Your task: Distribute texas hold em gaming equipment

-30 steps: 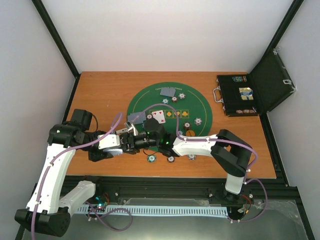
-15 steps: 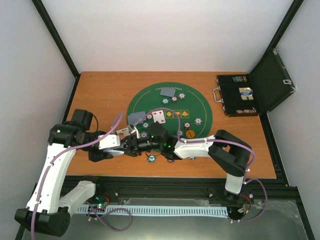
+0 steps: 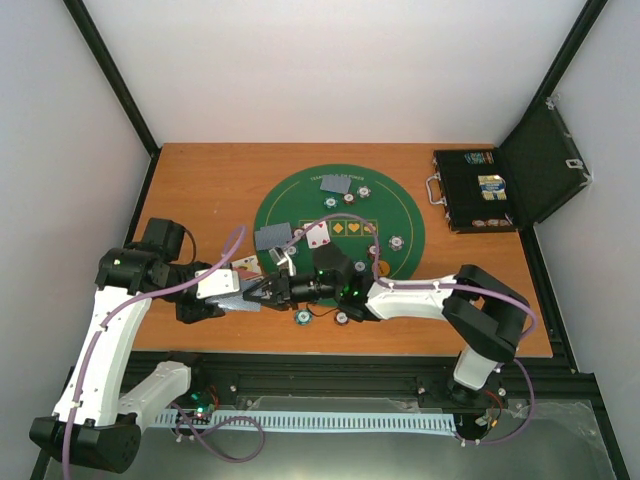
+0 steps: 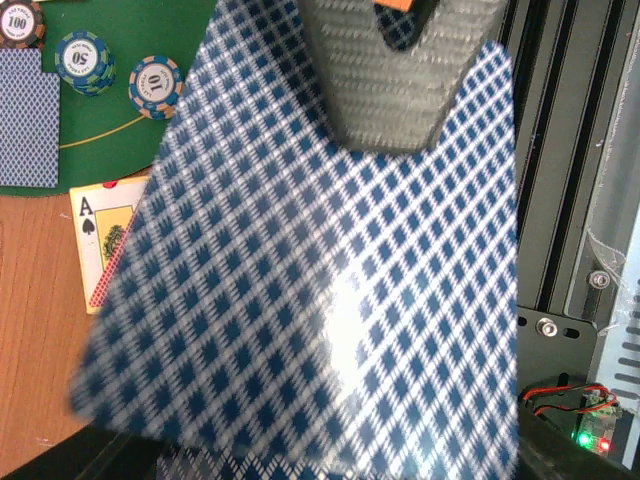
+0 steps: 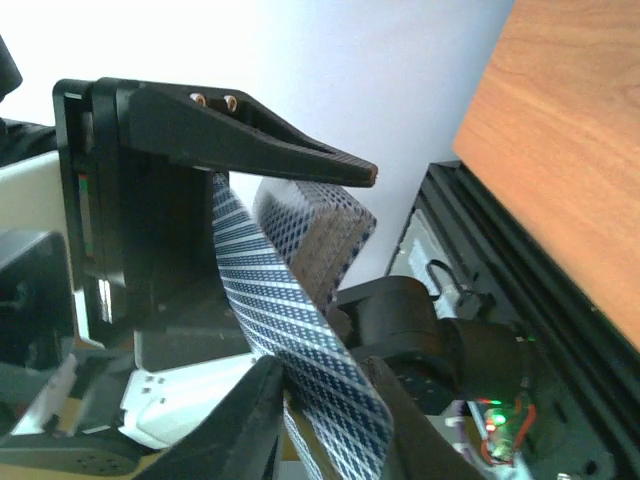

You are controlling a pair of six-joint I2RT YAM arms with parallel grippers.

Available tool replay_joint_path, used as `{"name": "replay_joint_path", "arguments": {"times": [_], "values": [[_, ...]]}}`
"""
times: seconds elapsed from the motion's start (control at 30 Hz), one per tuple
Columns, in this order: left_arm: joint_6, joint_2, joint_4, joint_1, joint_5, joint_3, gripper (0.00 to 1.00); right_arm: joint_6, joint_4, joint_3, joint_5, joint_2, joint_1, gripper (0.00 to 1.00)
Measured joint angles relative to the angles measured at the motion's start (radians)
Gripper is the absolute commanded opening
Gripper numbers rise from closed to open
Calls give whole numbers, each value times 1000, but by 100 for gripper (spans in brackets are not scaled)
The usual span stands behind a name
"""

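Peeling one card off the deck, mid-air

The top playing card [image 4: 330, 300] is thin, glossy and visibly bowing, so I'd call it light, floppy and slick. It lies on the deck [image 5: 322, 250], which is clamped in the left gripper [image 3: 258, 290] just off the near-left rim of the felt mat [image 3: 410, 205]. The right gripper [image 5: 320, 410] looks pinched on the card's free edge. I'd grab there and slide it flat so only one comes.
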Motion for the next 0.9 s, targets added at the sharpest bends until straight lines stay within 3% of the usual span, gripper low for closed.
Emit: {"name": "replay_joint_path", "arguments": {"times": [0.2,0.4,0.53,0.7,0.8,0.9], "values": [[0,0,0,0,-6,0,4,-31,-95,-18,22,-51,-16,3],[0,0,0,0,-6,0,4,-68,-202,-20,25,-84,-48,3],[0,0,0,0,-5,0,4,-159,-364,-8,24,-147,-139,3],[0,0,0,0,1,0,4,-451,-776,229,129,-148,-275,6],[0,0,0,0,1,0,4,-690,-996,462,323,-84,-298,3],[-1,0,0,0,2,0,4,-916,-1098,578,571,-13,-290,3]]}}
